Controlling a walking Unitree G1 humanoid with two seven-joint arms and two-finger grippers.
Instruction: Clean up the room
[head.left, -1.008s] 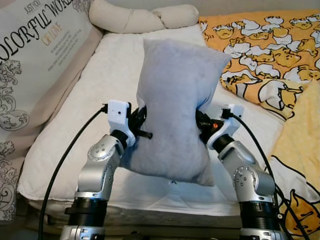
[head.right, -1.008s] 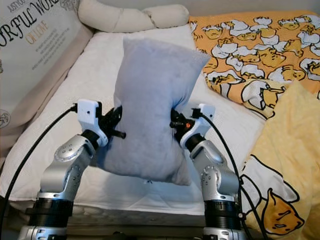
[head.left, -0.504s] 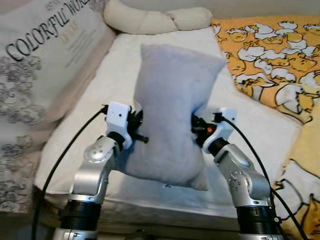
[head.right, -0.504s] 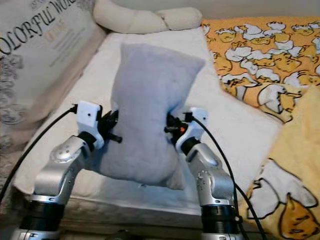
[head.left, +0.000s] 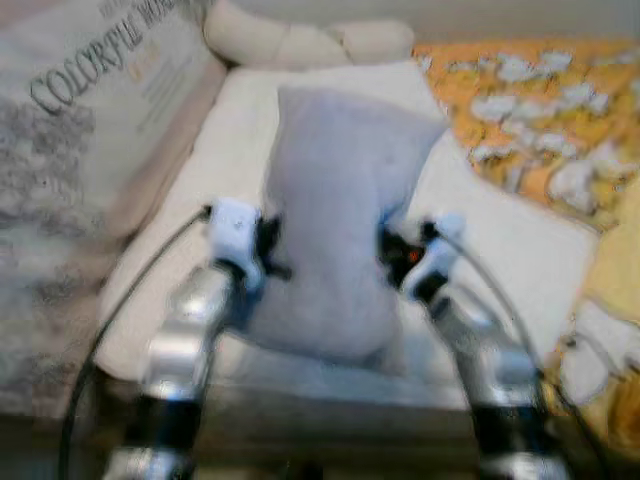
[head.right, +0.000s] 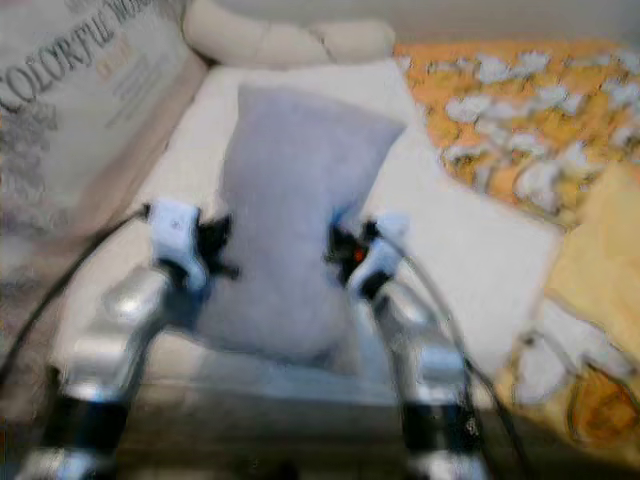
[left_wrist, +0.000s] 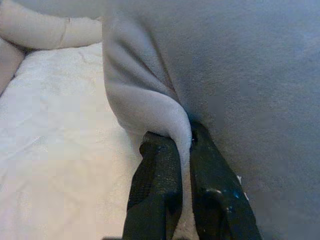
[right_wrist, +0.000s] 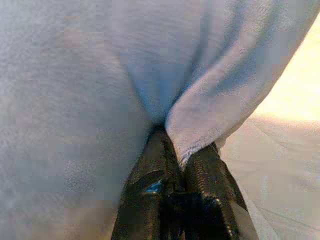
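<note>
— What do we have in front of us?

— A bed (head.left: 190, 200) with a white, nubbly cover. At its head we see a cream bolster (head.left: 300, 40), knotted in the middle. Along our left side lies a big printed cushion (head.left: 90, 120) with grey scrollwork and lettering. On the right lies an orange quilt (head.left: 540, 120) with white cartoon shapes. The head views are blurred.

— And where is the pillow?

— The grey pillow (head.left: 340, 200) stands on end over the near part of the bed, held up between our two arms.

— How do our hands sit?

— Our left hand (left_wrist: 184, 145) is clenched on a fold of the pillow's left edge; the fabric is pinched between its two black fingers (left_wrist: 157, 175). Our right hand (right_wrist: 181, 160) grips the right edge the same way. Both silver forearms rise from below and bend in toward the pillow's waist.

— The texture?

— Soft, fleecy cloth, creased where we pinch it, plump and roughly rectangular.
</note>
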